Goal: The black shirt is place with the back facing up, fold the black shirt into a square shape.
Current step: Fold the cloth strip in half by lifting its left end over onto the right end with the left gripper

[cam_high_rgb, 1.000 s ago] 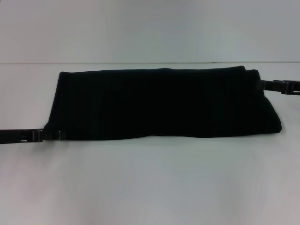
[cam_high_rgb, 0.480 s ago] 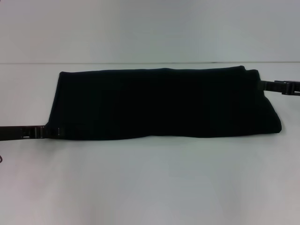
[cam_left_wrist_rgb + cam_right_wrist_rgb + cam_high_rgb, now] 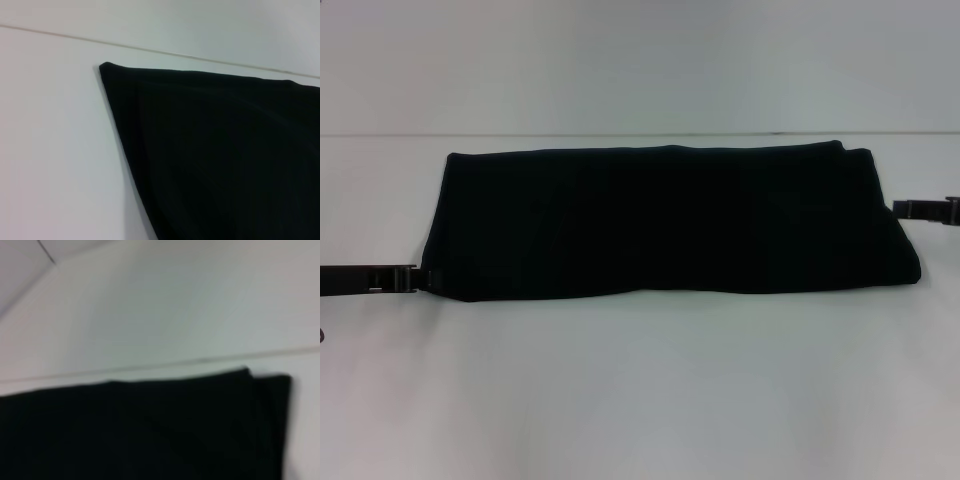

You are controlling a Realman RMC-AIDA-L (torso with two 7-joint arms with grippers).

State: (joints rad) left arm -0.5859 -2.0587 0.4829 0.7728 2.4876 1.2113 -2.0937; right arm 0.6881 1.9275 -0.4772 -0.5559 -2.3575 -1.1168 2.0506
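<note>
The black shirt [image 3: 670, 222] lies folded into a long flat band across the middle of the white surface [image 3: 640, 390]. The left gripper [image 3: 412, 278] sits at its near left corner, the right gripper [image 3: 900, 209] just beside its far right end. I cannot tell how either gripper's fingers stand.

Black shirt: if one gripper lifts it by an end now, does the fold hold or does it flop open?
Probably flops. The black shirt lies as a long soft band with a wavy near edge, so it looks limp, not stiff. Layers at its right end sit loose and offset, likely to slide apart. The left gripper and right gripper are at opposite ends; lifting both together should sag less.
</note>
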